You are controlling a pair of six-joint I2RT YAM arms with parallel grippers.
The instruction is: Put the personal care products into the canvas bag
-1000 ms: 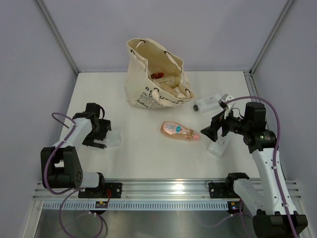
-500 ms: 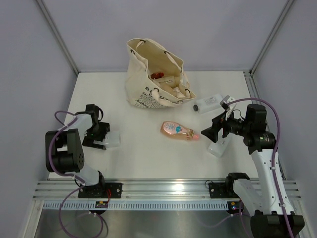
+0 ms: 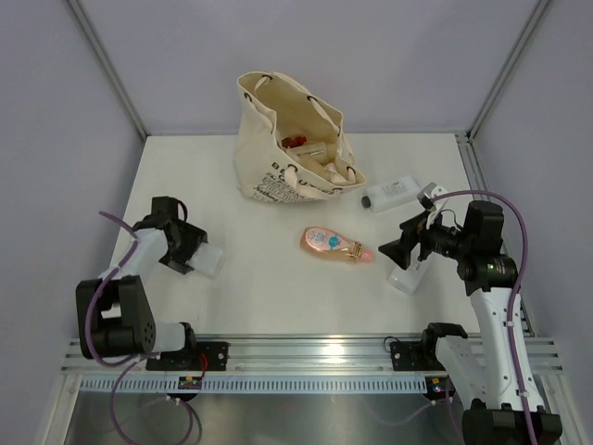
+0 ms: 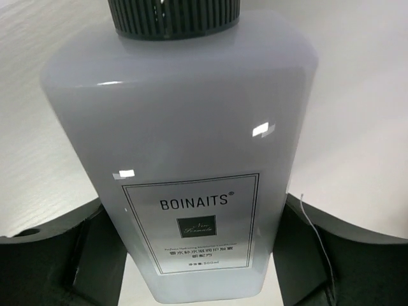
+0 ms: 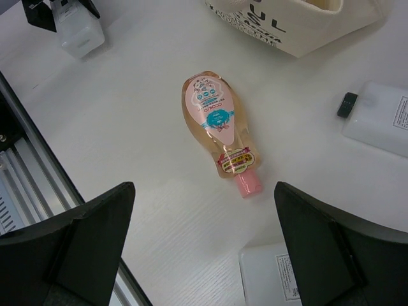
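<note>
The canvas bag (image 3: 278, 139) stands open at the back centre, with a red item (image 3: 295, 141) and beige bottles inside. My left gripper (image 3: 185, 248) is shut on a flat white bottle (image 4: 185, 159) with a black cap and a BOINAITS label, at the left of the table (image 3: 206, 260). A pink-orange bottle (image 3: 332, 245) lies mid-table, cap to the right; it also shows in the right wrist view (image 5: 215, 121). My right gripper (image 3: 394, 250) is open and empty (image 5: 204, 255), hovering right of that bottle, over another flat white bottle (image 3: 408, 273).
A third flat white bottle (image 3: 389, 194) with a dark cap lies right of the bag; it also shows in the right wrist view (image 5: 382, 118). The bag's corner (image 5: 299, 22) is at the top of that view. The metal rail (image 3: 296, 357) runs along the near edge.
My left gripper has turned and shifted slightly, and the white bottle in it has rotated with it. My right gripper has drifted a little right and down.
</note>
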